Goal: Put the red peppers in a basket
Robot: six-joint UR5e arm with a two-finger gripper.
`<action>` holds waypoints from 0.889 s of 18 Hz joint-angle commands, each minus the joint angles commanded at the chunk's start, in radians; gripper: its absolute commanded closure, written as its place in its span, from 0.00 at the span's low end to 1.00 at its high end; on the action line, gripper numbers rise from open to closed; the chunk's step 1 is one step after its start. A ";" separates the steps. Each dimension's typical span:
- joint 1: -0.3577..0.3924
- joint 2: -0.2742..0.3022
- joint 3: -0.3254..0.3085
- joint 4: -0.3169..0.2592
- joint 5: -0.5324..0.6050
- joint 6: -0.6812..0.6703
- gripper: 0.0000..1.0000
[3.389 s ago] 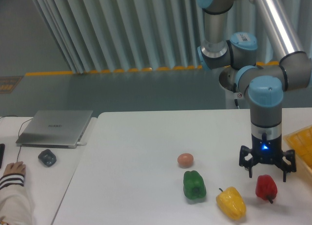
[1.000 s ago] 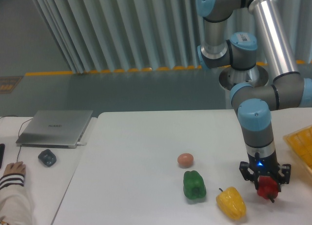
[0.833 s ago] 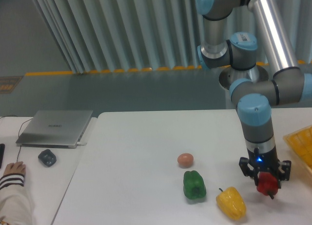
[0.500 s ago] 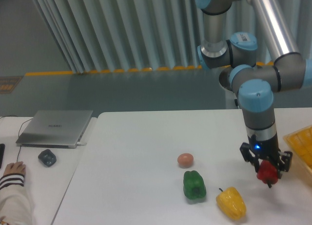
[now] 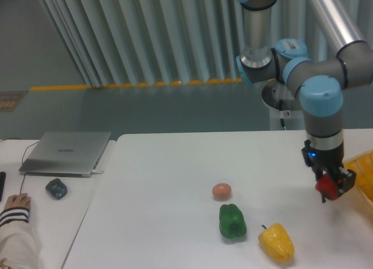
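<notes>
The red pepper (image 5: 327,187) hangs above the table at the right, held in my gripper (image 5: 330,184), which is shut on it. The pepper is lifted clear of the tabletop and sits just left of the yellow basket (image 5: 361,173), whose lattice wall shows only partly at the right edge of the view. The arm comes down from the upper right.
On the white table (image 5: 163,187) lie a green bell pepper (image 5: 232,220), a yellow bell pepper (image 5: 276,242) and a small brownish egg-like item (image 5: 221,191). A laptop (image 5: 66,153), a dark mouse (image 5: 56,188) and a person's hand (image 5: 14,202) are at the left.
My gripper shut on the red pepper, lifted it off the table and carried it up and to the right, toward the basket. The other peppers have not moved.
</notes>
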 joint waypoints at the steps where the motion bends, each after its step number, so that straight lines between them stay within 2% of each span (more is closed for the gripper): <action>1: 0.009 0.011 0.000 -0.008 0.000 0.026 0.52; 8: 0.114 0.022 -0.005 -0.019 0.000 0.302 0.52; 12: 0.120 0.014 -0.006 -0.020 0.011 0.293 0.51; 14: 0.132 0.015 -0.021 -0.019 0.011 0.292 0.46; 15: 0.138 0.015 -0.029 -0.015 0.009 0.293 0.39; 16: 0.143 0.014 -0.032 -0.017 0.008 0.295 0.29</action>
